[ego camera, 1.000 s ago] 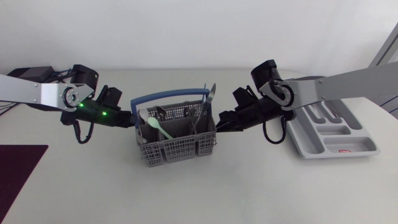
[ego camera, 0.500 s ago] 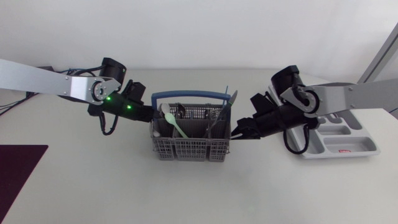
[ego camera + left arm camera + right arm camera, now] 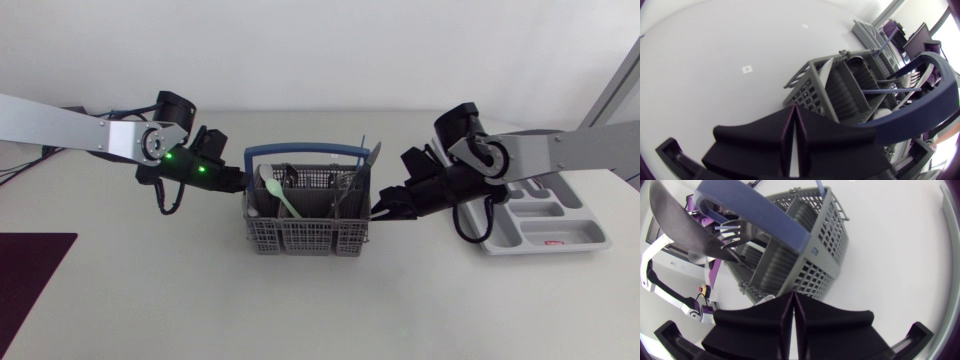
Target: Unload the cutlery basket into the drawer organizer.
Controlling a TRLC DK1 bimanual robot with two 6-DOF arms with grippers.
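Left pincer [image 3: 236, 181]: clenched on nothing, its fingers pressed together, tips at the left end wall of the cutlery basket [image 3: 305, 238], below the foot of the blue handle [image 3: 300, 151].
Right pincer [image 3: 384, 208]: also clenched and empty, tips low against the basket's opposite end wall; contact looks likely on both sides.
Basket position: upright on the counter [image 3: 320, 310], between the two pincers, open top upward.
Basket axis: long axis runs from one pincer to the other, and the handle arches along it.
Contents: a pale green spoon [image 3: 283, 198] stands bowl up toward the basket's left end, leaning. A fork [image 3: 732, 230] and a knife [image 3: 371, 156], blade up, stand at its right end.
Drawer organizer [image 3: 585, 232]: past the basket's right end, beyond the right arm and apart from the basket. The compartments that show hold nothing.
Progress: judged to be at the very start. No piece is lifted out, and every piece of cutlery is yet to be moved.
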